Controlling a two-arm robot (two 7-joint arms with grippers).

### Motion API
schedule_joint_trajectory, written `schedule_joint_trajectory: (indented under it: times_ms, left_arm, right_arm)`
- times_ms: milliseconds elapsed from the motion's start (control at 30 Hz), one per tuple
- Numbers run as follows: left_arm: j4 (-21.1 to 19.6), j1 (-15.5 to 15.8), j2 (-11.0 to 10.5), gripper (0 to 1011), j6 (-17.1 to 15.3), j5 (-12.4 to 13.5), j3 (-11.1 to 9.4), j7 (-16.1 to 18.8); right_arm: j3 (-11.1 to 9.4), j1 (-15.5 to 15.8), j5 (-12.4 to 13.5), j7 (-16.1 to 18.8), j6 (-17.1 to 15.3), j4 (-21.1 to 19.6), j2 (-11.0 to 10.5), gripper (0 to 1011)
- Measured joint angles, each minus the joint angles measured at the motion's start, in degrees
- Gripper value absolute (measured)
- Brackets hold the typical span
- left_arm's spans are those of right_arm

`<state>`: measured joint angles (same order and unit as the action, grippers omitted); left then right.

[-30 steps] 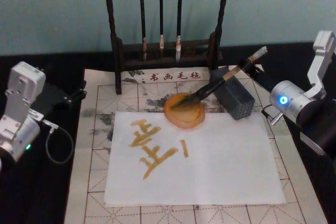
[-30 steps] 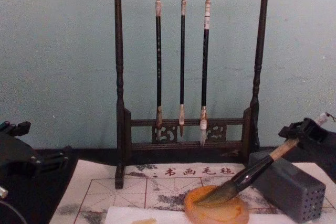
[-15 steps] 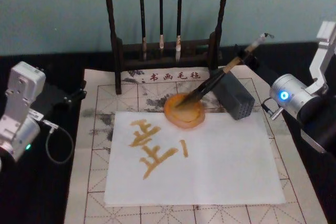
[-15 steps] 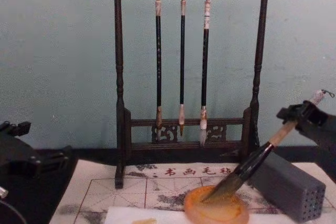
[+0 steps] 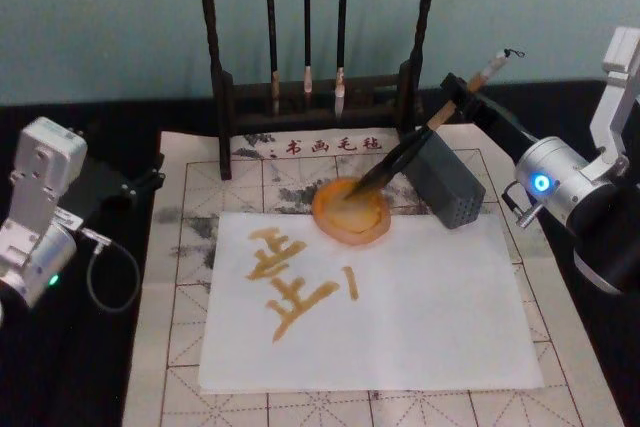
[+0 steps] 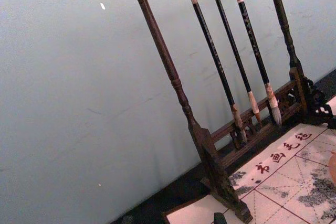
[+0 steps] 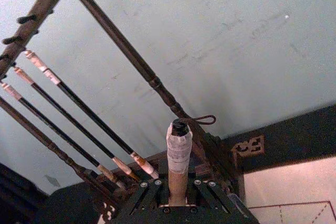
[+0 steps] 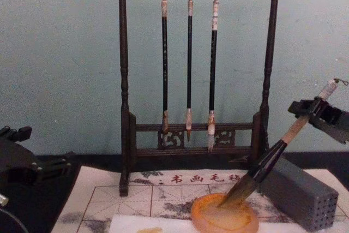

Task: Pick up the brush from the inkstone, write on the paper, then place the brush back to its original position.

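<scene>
Brush (image 5: 405,144) stands tilted, its dark tuft down in the inkstone (image 5: 345,234) and its tan handle rising toward 2 o'clock over the grey block (image 5: 447,187). From the chest view the brush (image 8: 272,154) leans steeply, tuft tip inside the amber inkstone (image 8: 203,215), whitish cap and cord loop at the high end. The right claw (image 5: 458,94) is clamped on the upper handle just below the cap; the right wrist view shows the handle pinched in the right claw (image 7: 176,195), cap sticking out above it. The grey block sits at 3 o'clock from the inkstone, just beside it. White paper (image 5: 420,317) lies at 6 o'clock from the dish, touching its rim, with amber strokes (image 5: 290,282) on its 9 o'clock half. Under everything is a gridded mat (image 5: 170,277) on the dark tabletop (image 5: 120,367). At 12 o'clock stands the wooden rack (image 8: 124,80) with three thin brushes (image 8: 189,64) hanging. The left claw (image 8: 24,159) is parked at 9 o'clock off the mat; it is open.
</scene>
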<state>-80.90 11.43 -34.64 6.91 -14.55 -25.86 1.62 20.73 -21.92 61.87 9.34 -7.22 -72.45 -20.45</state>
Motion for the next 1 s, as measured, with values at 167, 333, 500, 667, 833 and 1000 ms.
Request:
schedule_joint_trajectory:
  times_ms: [167,333,500,667,833,1000]
  left_arm:
    - [0.00,0.00,0.00,1001,0.00,0.00,0.00,0.00]
    - [0.00,0.00,0.00,1001,0.00,0.00,0.00,0.00]
    - [0.00,0.00,0.00,1001,0.00,0.00,0.00,0.00]
    - [0.00,0.00,0.00,1001,0.00,0.00,0.00,0.00]
    - [0.00,0.00,0.00,1001,0.00,0.00,0.00,0.00]
    - [0.00,0.00,0.00,1001,0.00,0.00,0.00,0.00]
  right_arm:
    - [0.13,0.68,-2.85,0.75,1.72,-1.01,-0.28,195]
    - [0.08,1.08,-4.54,1.10,2.56,-1.44,-0.29,195]
    - [-0.32,1.55,-6.33,1.26,3.48,-1.90,-0.27,195]
    - [-0.87,2.08,-7.41,1.48,3.85,-2.42,-0.29,195]
    - [-1.54,2.77,-8.36,1.70,3.99,-3.13,-0.36,195]
    - [-2.29,3.38,-9.24,1.99,4.08,-3.84,-0.34,195]
